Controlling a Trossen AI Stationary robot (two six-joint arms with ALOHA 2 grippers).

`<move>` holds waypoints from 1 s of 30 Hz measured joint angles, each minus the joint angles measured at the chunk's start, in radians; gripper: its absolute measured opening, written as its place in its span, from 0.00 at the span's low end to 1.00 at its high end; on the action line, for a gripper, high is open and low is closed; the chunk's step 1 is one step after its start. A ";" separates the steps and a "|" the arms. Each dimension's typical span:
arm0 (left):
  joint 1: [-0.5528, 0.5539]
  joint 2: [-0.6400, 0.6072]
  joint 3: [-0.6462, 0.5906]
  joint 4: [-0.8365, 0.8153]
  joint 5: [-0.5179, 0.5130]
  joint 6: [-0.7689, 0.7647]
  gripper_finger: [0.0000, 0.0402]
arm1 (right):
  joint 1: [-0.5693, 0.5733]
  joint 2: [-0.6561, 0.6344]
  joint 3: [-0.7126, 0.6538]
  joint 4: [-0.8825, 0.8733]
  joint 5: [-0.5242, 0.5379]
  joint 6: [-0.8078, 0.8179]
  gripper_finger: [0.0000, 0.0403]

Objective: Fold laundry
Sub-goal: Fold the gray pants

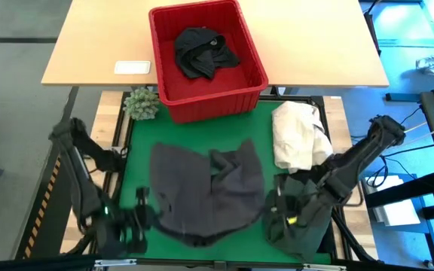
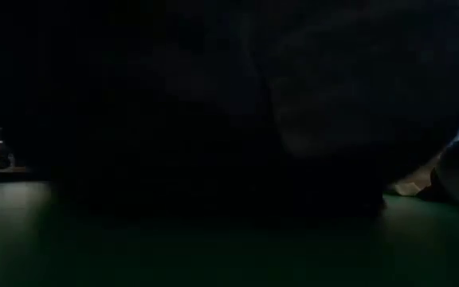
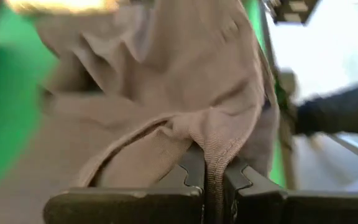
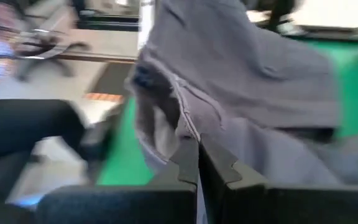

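Observation:
A dark grey garment point(image 1: 206, 192) lies rumpled on the green mat point(image 1: 138, 158), with parts of it raised at the near corners. My left gripper point(image 3: 213, 169) is shut on its near left edge, and my right gripper point(image 4: 197, 154) is shut on its near right edge. In the high view the left gripper point(image 1: 148, 214) and the right gripper point(image 1: 276, 205) stand at the garment's two near sides. A black garment point(image 1: 202, 51) lies in the red basket point(image 1: 173, 105) at the far side. The low view shows mostly dark cloth point(image 2: 293, 119) close in front, with the green mat below. My left gripper pinches a ribbed hem point(image 3: 215, 148) of the grey garment between its two fingers, at the garment's near left. The cloth rises from the fingers and spreads away toward the mat. My right gripper pinches a seamed edge point(image 4: 187, 127) of the same garment between its two fingers, at the near right. From there the cloth hangs in loose folds.
A cream-white cloth heap point(image 1: 298, 135) lies on the mat's far right, close to the right arm. A small green plant point(image 1: 142, 103) stands at the far left corner beside the basket. A wooden table point(image 1: 96, 45) with a white card point(image 1: 132, 67) lies beyond.

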 joint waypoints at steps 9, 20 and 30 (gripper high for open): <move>-0.101 0.184 0.000 0.089 0.142 -0.289 0.00 | 0.008 0.000 -0.199 0.243 -0.135 0.113 0.00; -0.102 0.148 0.000 0.174 0.176 -0.293 0.13 | -0.039 -0.001 -0.164 0.241 -0.329 0.061 0.19; -0.102 0.088 0.000 0.228 0.222 -0.257 0.26 | -0.063 -0.001 -0.071 0.104 -0.264 -0.024 0.46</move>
